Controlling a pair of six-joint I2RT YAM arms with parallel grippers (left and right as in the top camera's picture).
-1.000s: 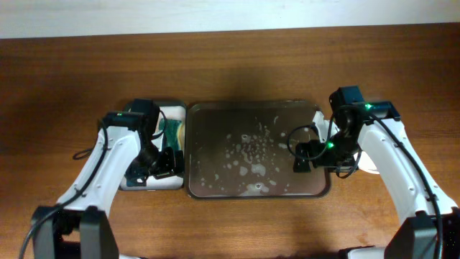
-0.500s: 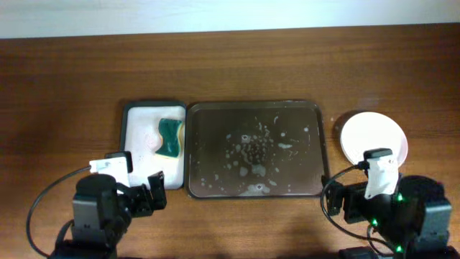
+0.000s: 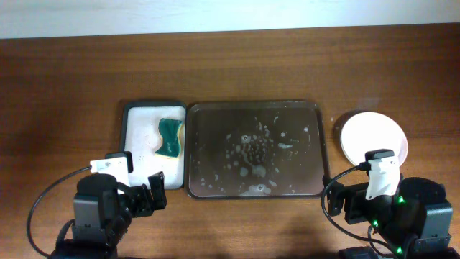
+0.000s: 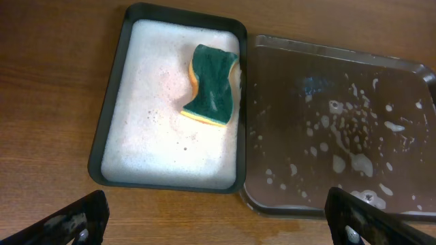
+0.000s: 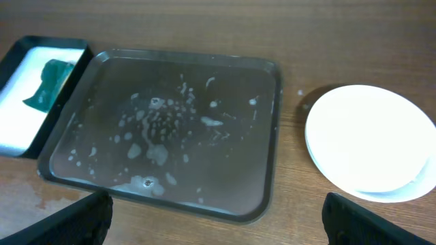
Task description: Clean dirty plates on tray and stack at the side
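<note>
The dark tray [image 3: 253, 188] sits mid-table, wet with suds and holding no plates; it also shows in the left wrist view [image 4: 409, 68] and the right wrist view [image 5: 266, 136]. The clean white plates [image 3: 371, 137] sit stacked on the table right of the tray, also in the right wrist view [image 5: 371, 139]. My left gripper [image 4: 216, 228] is open and empty, pulled back near the front edge below the sponge tray. My right gripper [image 5: 218, 224] is open and empty, near the front edge below the tray's right corner.
A smaller foam-filled sponge tray [image 3: 134, 108] with a green sponge [image 3: 169, 137] lies left of the big tray, touching it; the sponge also shows in the left wrist view [image 4: 214, 92]. A wet patch on the wood [image 4: 381, 221] lies by the tray's front edge.
A second ago both arms reached over the trays; both have since drawn back to the front edge. The plate stack came into view. Little has moved in the last half second.
</note>
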